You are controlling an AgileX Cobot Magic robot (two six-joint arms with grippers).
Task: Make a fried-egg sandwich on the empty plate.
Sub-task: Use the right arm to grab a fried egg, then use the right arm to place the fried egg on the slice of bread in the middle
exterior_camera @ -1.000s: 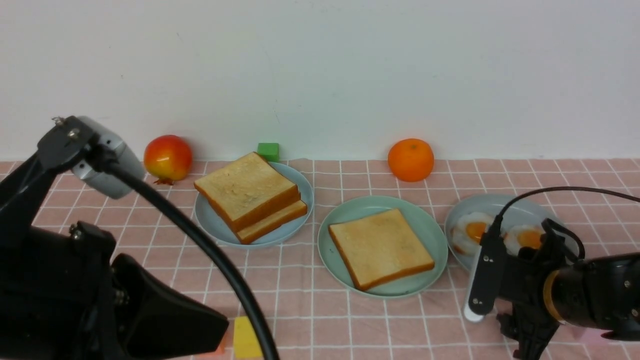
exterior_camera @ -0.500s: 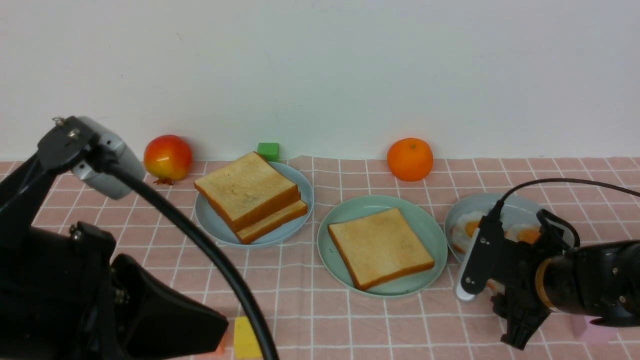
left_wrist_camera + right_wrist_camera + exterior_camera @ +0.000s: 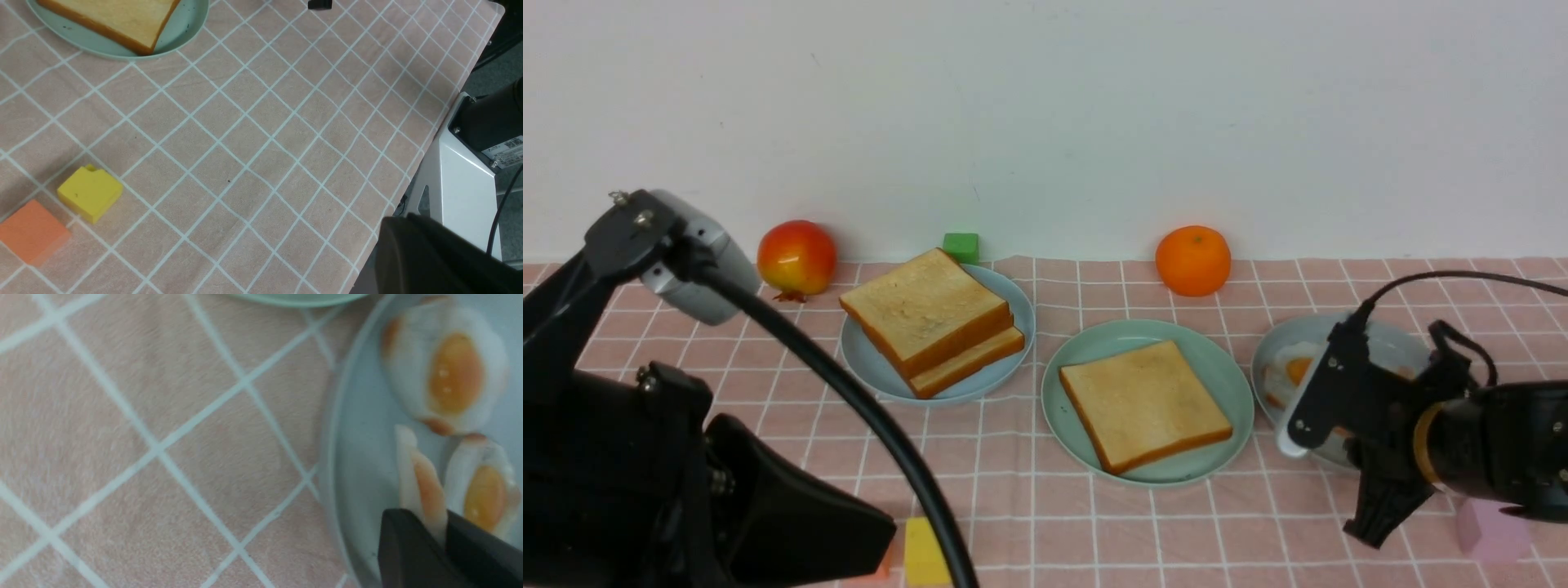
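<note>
The mint-green plate [image 3: 1225, 384] sits mid-table with one toast slice [image 3: 1143, 404] on it; both also show in the left wrist view, the plate [image 3: 184, 24] and the toast [image 3: 118, 16]. Two more toast slices [image 3: 927, 314] are stacked on the pale blue plate [image 3: 870, 367]. My right gripper [image 3: 443, 522] is shut on a fried egg [image 3: 423, 490], held edge-on over the grey-blue oval plate [image 3: 359, 465]. Two other eggs [image 3: 449, 375] lie there. In the front view the right gripper [image 3: 1372, 523] hides most of that plate [image 3: 1388, 343]. My left gripper [image 3: 800, 523] is shut and empty at the front left.
A red fruit [image 3: 796, 256], a green cube [image 3: 961, 247] and an orange [image 3: 1193, 260] stand along the back wall. A yellow block [image 3: 90, 192] and an orange block [image 3: 28, 230] lie near the front left. A pink block [image 3: 1490, 531] lies front right.
My right gripper has risen and shifted slightly right over the egg plate. The left arm, the toast and the plates have not moved.
</note>
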